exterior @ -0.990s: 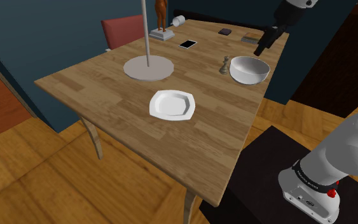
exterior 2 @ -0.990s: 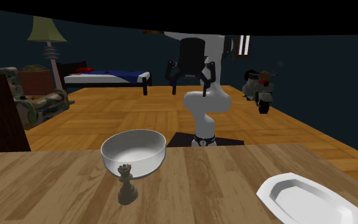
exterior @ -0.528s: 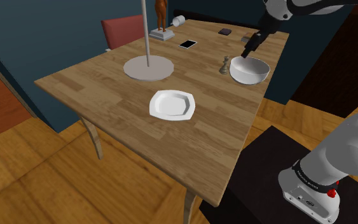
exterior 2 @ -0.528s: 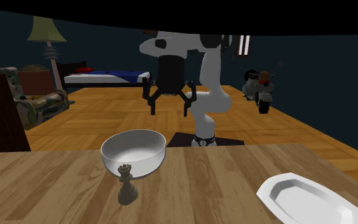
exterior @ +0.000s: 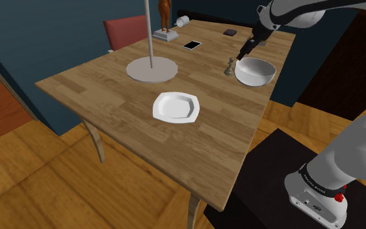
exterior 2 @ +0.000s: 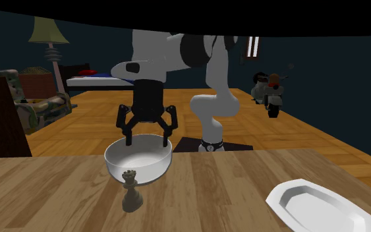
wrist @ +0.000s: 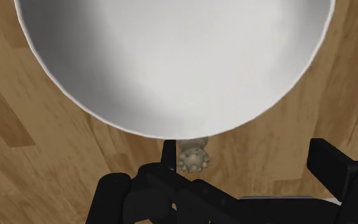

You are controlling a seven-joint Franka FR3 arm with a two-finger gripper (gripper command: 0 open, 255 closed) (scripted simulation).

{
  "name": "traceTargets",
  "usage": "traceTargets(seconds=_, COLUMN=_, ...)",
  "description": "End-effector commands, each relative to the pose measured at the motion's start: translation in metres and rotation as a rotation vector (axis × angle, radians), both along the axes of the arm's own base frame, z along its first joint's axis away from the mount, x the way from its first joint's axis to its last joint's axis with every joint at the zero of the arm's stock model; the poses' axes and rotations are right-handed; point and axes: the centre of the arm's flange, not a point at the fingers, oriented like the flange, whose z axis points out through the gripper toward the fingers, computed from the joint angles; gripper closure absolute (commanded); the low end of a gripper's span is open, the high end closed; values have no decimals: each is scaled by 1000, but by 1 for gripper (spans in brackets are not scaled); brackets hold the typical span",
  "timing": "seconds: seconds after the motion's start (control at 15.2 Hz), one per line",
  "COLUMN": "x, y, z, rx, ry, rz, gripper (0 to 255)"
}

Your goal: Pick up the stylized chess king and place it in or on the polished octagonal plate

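Note:
The chess king (exterior: 229, 67) is a small grey-beige piece standing upright on the wooden table (exterior: 110, 91), just beside the white bowl (exterior: 255, 70). The white octagonal plate (exterior: 175, 106) lies nearer the table's middle, apart from both. My black gripper (exterior: 245, 52) hangs open above the bowl's far rim, pointing down. In the second exterior view the gripper (exterior 2: 147, 135) spreads its fingers over the bowl (exterior 2: 138, 158), with the king (exterior 2: 131, 191) in front and the plate (exterior 2: 315, 207) at the lower right. The wrist view has the king (wrist: 193, 154) from above, near one finger, under the bowl's rim (wrist: 171, 57).
A lamp's round base (exterior: 151, 68) and pole stand on the table beyond the plate. A phone (exterior: 192, 45), a figurine on a block (exterior: 166, 23) and a small dark item (exterior: 230, 31) lie at the far end. A red chair (exterior: 126, 29) stands behind the table.
The arm has swung toward the shoulder view's left and come down; the open gripper now hangs low over the bowl, closer to the king. Nothing on the table has moved.

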Motion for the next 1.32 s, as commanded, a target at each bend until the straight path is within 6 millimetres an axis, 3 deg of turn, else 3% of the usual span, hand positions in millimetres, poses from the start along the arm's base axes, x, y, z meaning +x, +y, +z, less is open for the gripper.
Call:
traceTargets(seconds=0.0, x=20, y=-10, z=-16, rx=5, ry=-16, rz=11, gripper=0)
traceTargets(seconds=0.13, x=39, y=-22, z=-29, rx=12, ry=-31, rz=21, gripper=0)
traceTargets(seconds=0.66, x=55, y=-19, z=-67, rx=12, ry=-32, rz=22, gripper=0)
traceTargets(seconds=1.19, x=55, y=-19, z=-67, rx=12, ry=-32, rz=22, gripper=0)
traceTargets(seconds=1.25, x=55, y=-19, z=-67, rx=12, ry=-32, rz=22, gripper=255)
